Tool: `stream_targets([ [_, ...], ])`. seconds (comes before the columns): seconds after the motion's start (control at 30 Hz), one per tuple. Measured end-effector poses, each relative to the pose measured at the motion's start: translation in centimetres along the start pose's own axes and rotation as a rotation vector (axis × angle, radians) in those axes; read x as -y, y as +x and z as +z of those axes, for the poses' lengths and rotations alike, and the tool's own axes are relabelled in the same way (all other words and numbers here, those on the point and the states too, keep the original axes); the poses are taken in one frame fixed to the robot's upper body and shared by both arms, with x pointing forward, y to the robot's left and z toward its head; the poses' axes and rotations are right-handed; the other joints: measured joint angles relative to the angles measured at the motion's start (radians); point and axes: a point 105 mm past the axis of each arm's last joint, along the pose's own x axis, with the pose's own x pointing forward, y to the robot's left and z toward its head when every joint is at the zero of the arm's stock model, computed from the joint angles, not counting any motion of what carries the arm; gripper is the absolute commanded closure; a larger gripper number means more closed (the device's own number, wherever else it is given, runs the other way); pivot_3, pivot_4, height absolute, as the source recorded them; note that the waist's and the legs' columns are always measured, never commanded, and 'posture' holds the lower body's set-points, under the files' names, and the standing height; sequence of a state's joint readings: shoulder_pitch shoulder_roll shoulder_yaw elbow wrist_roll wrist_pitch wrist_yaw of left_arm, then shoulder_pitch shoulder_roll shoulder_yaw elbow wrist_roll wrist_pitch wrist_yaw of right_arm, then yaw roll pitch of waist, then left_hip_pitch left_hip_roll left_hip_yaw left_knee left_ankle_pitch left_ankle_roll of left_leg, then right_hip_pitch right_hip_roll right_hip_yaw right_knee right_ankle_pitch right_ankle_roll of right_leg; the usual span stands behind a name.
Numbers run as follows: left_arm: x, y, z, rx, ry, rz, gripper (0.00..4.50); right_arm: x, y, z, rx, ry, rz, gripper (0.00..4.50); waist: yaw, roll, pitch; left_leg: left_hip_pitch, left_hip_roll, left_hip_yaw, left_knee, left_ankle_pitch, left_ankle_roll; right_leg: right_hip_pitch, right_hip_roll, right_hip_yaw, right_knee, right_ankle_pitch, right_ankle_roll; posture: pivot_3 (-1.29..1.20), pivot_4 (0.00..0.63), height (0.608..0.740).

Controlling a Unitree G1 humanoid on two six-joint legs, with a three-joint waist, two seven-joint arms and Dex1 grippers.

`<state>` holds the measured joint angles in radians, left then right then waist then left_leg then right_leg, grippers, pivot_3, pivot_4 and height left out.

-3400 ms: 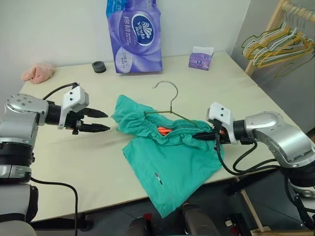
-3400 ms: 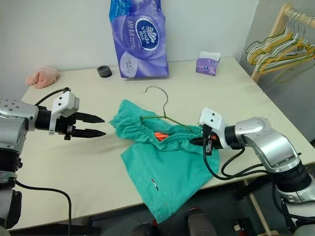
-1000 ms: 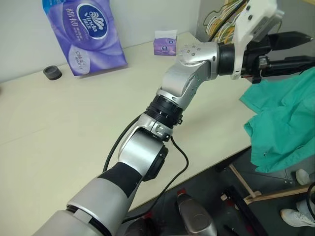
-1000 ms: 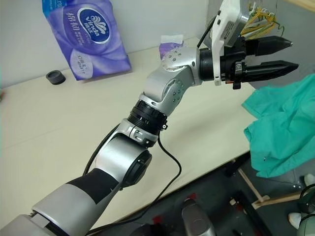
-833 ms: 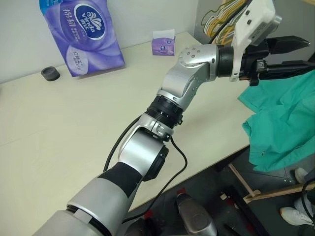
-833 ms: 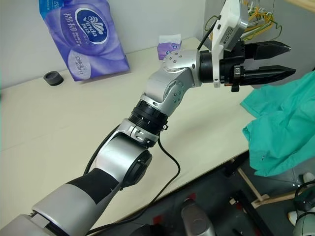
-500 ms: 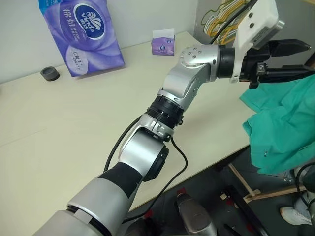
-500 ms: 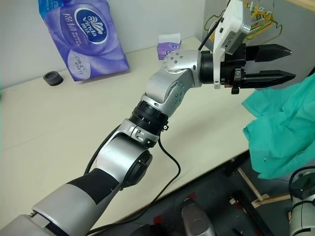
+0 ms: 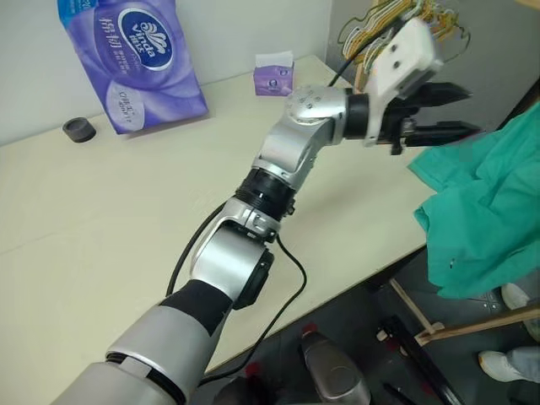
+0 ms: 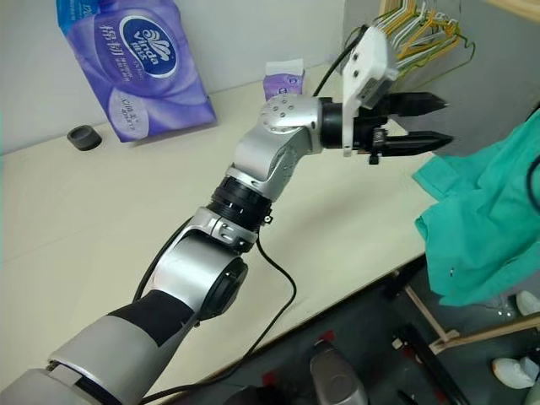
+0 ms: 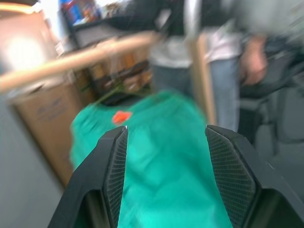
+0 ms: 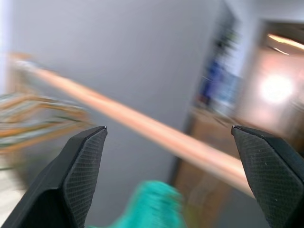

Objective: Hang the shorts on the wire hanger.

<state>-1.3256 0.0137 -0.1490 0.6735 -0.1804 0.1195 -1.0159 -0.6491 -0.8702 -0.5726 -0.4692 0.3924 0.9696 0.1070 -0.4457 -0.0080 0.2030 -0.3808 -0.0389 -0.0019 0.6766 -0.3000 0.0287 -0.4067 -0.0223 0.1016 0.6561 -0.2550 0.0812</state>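
The teal-green shorts (image 9: 483, 207) hang in the air past the table's right edge; the wooden rail above carries them. My left arm reaches across the table to the right, and its gripper (image 9: 471, 110) is open and empty, just left of the shorts' upper edge and apart from them. In the left wrist view the shorts (image 11: 161, 180) and their orange tag (image 11: 121, 116) lie straight ahead of the open left gripper (image 11: 166, 128), under a wooden rail (image 11: 95, 54). My right gripper (image 12: 168, 130) is open wide and empty, with the shorts (image 12: 152, 204) beyond it. The wire hanger is hidden.
On the cream table (image 9: 101, 219) stand a purple tissue pack (image 9: 135, 59), a small purple tissue box (image 9: 272, 74) and a black ring (image 9: 76, 129). A rack of coloured hangers (image 9: 396, 21) is behind the left gripper. A wooden bar (image 9: 472, 325) runs below the shorts. A person (image 11: 213, 28) stands behind the rail.
Since the shorts lay on the table with the hanger, the view has swung right and they now hang from the rail. Over the last second my left gripper drifted left and lower, still open.
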Motion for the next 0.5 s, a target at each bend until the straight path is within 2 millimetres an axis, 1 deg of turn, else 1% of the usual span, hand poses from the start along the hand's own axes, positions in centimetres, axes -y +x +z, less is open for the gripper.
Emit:
stream_targets([
  [0.1,-1.6,-3.6,-3.5,-0.119,-0.002,0.151,1.76,-6.3,-0.9,-4.4,-0.087,0.075,0.277,0.04,0.005,0.001,-0.001,0.000,-0.001,-0.001,0.001,0.000,0.000,-0.001,-0.002,-0.001,0.005,0.002,-0.001,-0.35,0.144,0.740],
  [0.17,-2.4,-6.6,-5.6,-0.207,0.003,0.274,1.76,-9.8,-2.1,-6.1,-0.109,0.113,0.422,0.04,0.013,0.002,-0.001,0.001,-0.002,-0.003,0.001,0.000,0.000,-0.004,-0.004,-0.002,0.007,0.004,-0.004,-0.32,0.136,0.740],
  [0.2,-2.8,-8.6,-7.1,-0.253,-0.017,0.371,1.76,-11.7,-2.9,-6.7,-0.104,0.131,0.499,0.04,0.022,0.003,-0.002,0.000,-0.002,-0.005,0.002,0.000,0.000,-0.005,-0.007,-0.004,0.008,0.004,-0.005,-0.31,0.133,0.740],
  [0.3,-2.9,-13.8,-10.7,-0.357,-0.098,0.627,1.76,-15.4,-4.7,-8.0,-0.098,0.153,0.661,0.04,0.055,0.003,-0.003,-0.001,-0.002,-0.011,0.004,0.001,-0.001,-0.005,-0.010,-0.006,0.009,0.004,-0.006,-0.26,0.119,0.740],
  [0.33,-2.9,-15.4,-11.5,-0.390,-0.106,0.704,1.76,-16.3,-5.2,-8.4,-0.099,0.162,0.696,0.04,0.067,0.003,-0.004,-0.002,-0.002,-0.012,0.004,0.001,-0.002,-0.005,-0.010,-0.007,0.010,0.005,-0.006,-0.25,0.115,0.740],
  [0.37,-2.7,-18.0,-12.6,-0.450,-0.101,0.815,1.76,-17.5,-5.8,-9.1,-0.105,0.184,0.734,0.04,0.078,0.002,-0.006,-0.002,-0.002,-0.013,0.004,0.002,-0.002,-0.005,-0.010,-0.008,0.010,0.005,-0.006,-0.23,0.110,0.740],
  [0.43,-2.2,-22.4,-13.9,-0.535,-0.099,1.022,1.76,-19.1,-6.1,-10.8,-0.135,0.247,0.749,0.04,0.105,-0.001,-0.010,-0.002,-0.002,-0.015,0.004,0.003,-0.005,-0.006,-0.010,-0.010,0.010,0.006,-0.008,-0.19,0.107,0.740],
  [0.5,-1.4,-25.6,-14.6,-0.577,-0.112,1.182,1.76,-20.4,-6.2,-12.7,-0.174,0.293,0.737,0.04,0.139,-0.005,-0.015,-0.003,-0.002,-0.015,0.004,0.004,-0.007,-0.007,-0.011,-0.011,0.010,0.008,-0.011,-0.16,0.105,0.740],
])
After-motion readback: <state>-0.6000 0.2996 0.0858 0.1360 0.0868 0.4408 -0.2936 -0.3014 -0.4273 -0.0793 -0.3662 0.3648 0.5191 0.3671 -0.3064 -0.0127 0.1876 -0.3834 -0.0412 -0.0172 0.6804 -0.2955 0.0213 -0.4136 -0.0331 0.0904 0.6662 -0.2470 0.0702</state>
